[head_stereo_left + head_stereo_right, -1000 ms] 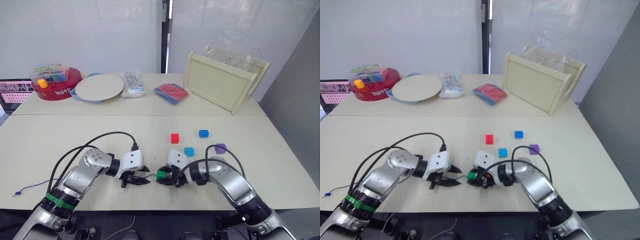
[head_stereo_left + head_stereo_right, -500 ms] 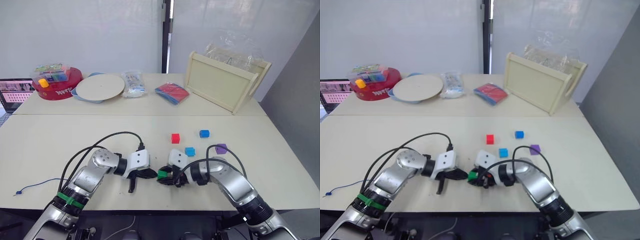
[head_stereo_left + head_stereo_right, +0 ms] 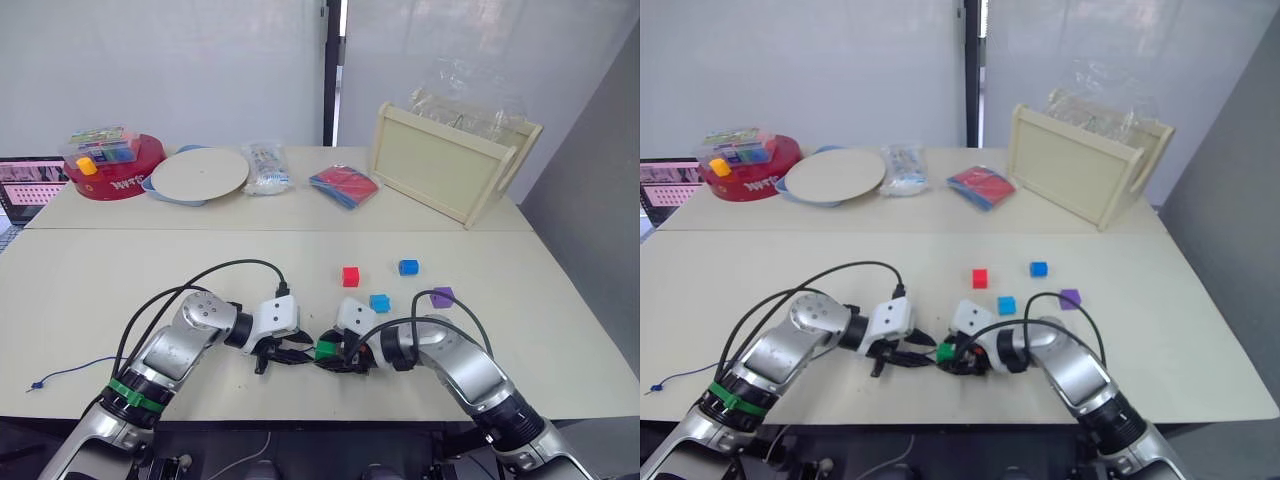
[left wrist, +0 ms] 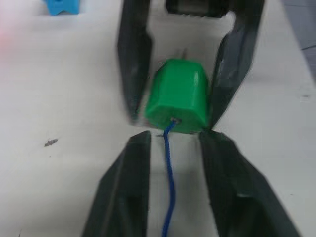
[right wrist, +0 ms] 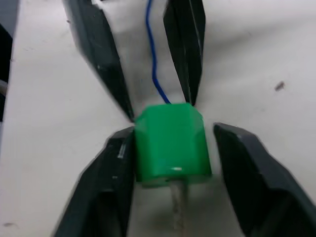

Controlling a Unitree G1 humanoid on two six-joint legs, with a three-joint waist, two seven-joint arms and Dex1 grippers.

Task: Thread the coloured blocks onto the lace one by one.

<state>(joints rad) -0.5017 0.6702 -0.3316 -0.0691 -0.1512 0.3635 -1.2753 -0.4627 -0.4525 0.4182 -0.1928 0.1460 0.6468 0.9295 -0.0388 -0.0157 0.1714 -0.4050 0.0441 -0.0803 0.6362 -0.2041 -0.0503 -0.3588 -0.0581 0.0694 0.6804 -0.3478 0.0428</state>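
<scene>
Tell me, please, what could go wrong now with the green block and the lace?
1. The lace runs unclamped between the open fingers of the left hand, so it may slip back out of the green block.
2. A short pale tip pokes out on the side of the right hand; it could be hard to catch.
3. The light blue block lies close to the right arm and might get knocked.

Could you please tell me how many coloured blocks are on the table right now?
5: green block on the lace between the grippers; red block, light blue block, dark blue block, purple block loose beyond.
</scene>
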